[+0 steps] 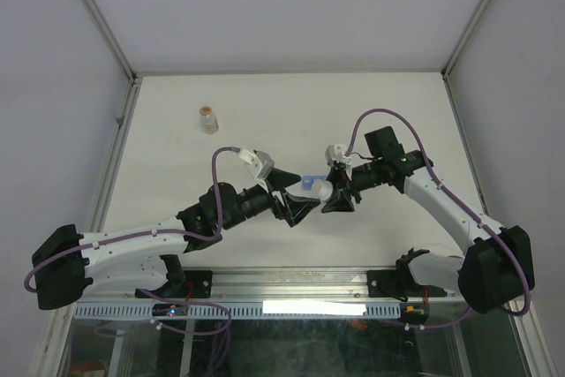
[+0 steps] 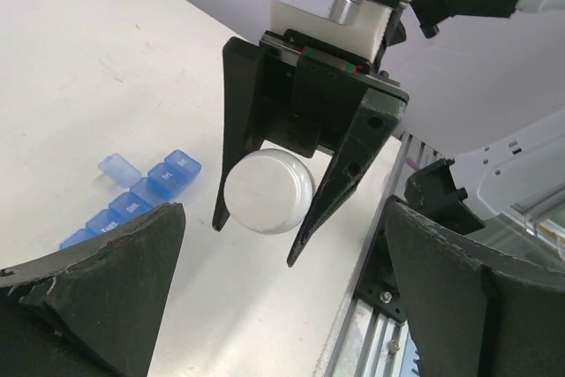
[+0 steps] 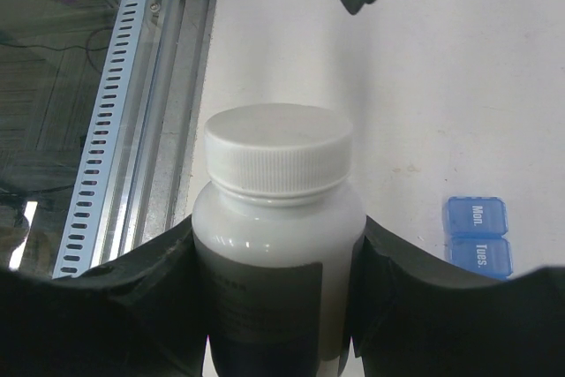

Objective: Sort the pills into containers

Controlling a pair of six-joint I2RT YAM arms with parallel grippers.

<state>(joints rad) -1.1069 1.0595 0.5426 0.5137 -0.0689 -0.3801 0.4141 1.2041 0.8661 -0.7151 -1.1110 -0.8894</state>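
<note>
Beneath the bottle and all around it: a plain white desk (image 1: 265, 103), walled on three sides. Reaching in toward the bottle from either side, two white-and-black arms, meeting nose to nose.

On the right arm (image 1: 441, 205), right fingers (image 3: 115, 297) clamped on both flanks of a squat white plastic bottle with a dark label (image 3: 278, 253). Apparently lifted clear of the surface, cap end turned toward the other arm. On the left arm (image 1: 132, 245), left fingers (image 2: 97, 280) spread wide, one to each side of the cap end, touching nothing, just short of the bottle.

Near the bottle, lying flat: the blue translucent pill-organiser strip of joined square compartments (image 2: 132, 205). Day names on the lids, one lid near the end flipped open, the rest seemingly shut. Contents of the compartments: not readable.

Well apart from the bottle, beyond it and off toward the left arm's side: a small clear bottle with tan-orange contents (image 1: 208, 119), standing alone. On the white bottle itself, smallest of all: a white ribbed screw cap (image 3: 278, 152), seated on the neck.

Likely step: getting the bottle open, with no pill visibly out yet. Next, probably: bring the left fingers over the cap, centre on it, close on the ribbing, then twist while keeping the right grip firm. Worth guarding against: a slanted bite slipping off the rim, or the bottle turning inside the right fingers instead of the cap unscrewing.
</note>
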